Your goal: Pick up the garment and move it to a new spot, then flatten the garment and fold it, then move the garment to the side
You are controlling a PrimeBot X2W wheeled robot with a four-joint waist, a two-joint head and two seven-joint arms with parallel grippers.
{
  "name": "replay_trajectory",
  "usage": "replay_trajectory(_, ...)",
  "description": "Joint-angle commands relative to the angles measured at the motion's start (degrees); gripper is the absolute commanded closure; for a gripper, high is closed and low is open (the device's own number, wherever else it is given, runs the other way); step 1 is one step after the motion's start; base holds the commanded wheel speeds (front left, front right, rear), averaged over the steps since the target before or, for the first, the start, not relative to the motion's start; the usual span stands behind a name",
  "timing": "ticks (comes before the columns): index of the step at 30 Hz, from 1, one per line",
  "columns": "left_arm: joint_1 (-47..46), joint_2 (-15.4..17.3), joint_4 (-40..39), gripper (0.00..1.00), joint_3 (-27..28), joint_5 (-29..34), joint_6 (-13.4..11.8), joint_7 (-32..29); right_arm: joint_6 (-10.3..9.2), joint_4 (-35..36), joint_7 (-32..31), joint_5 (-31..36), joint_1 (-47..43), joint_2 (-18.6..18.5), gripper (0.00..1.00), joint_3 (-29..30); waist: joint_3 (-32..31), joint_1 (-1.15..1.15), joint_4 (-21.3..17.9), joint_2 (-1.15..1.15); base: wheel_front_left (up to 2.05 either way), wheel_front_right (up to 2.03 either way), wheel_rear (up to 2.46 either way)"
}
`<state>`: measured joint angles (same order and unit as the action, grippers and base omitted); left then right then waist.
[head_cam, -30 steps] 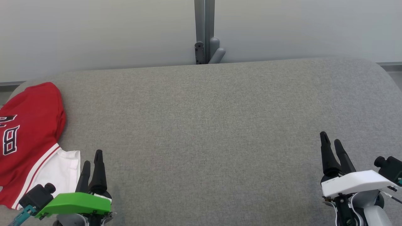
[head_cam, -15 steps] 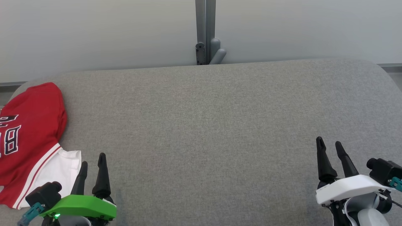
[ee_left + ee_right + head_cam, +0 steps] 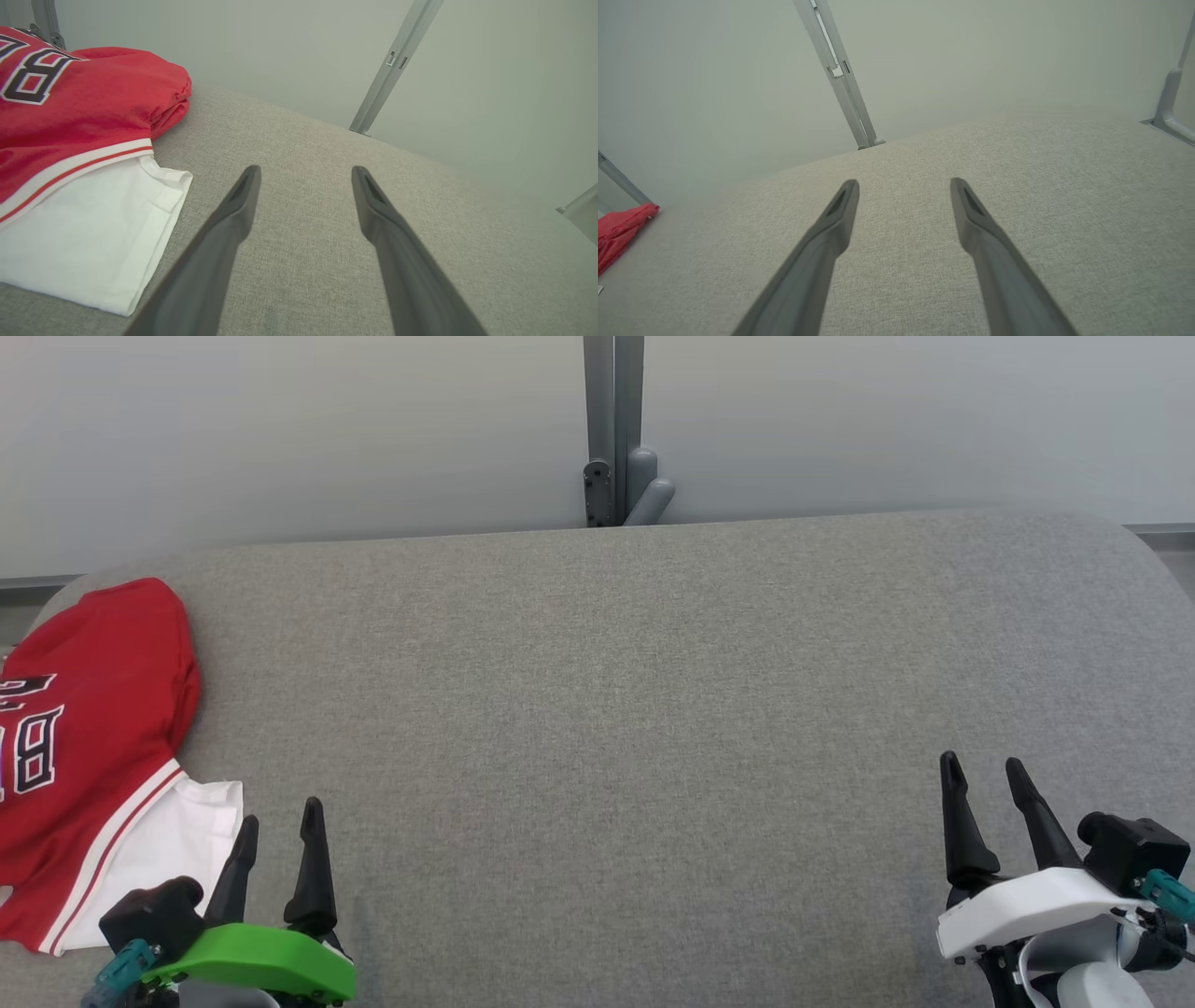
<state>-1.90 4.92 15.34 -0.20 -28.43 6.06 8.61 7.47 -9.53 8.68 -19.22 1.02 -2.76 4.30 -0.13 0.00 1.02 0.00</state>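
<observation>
1. The garment (image 3: 89,709), a red jersey with dark lettering and a white panel below a striped hem, lies at the left edge of the head view on the grey fabric worktop (image 3: 607,709). Part of it runs out of frame.
2. The left end effector (image 3: 280,814) sits at the lower left of the frame, just beside the white panel and not touching it. Its two fingers are spread wide and hold nothing.
3. The right end effector (image 3: 981,763) is at the lower right, well apart from the garment, also spread wide and empty. In its wrist view the garment is a red sliver at the far left.
4. Both sets of fingers point up the frame over bare cloth, which reads as a rest pose rather than a reach.
5. The garment's place off to one side leaves the middle of the worktop free for spreading and folding.
6. Whether it awaits pickup or has been set aside, I cannot tell; it looks compact rather than flattened.
</observation>
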Motion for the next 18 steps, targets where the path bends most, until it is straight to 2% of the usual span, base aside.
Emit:
replay_trajectory(1, 0.0, 0.8, -0.4, 0.0, -0.1, 1.4, -0.1, 0.5, 0.02, 0.3, 0.5, 1.7, -0.3, -0.5, 0.0, 0.1, 0.0, 0.0, 0.0, 0.0, 0.0, 0.0, 0.0)
replay_trajectory(18, 1.0, 1.1, -0.6, 0.0, -0.8, 11.9, -0.1, 2.9, 0.02, 0.6, 2.9, 11.6, -1.6, -0.5, 0.0, -0.2, 0.2, 0.0, 0.3, 0.0, 0.0, 0.0, 0.0)
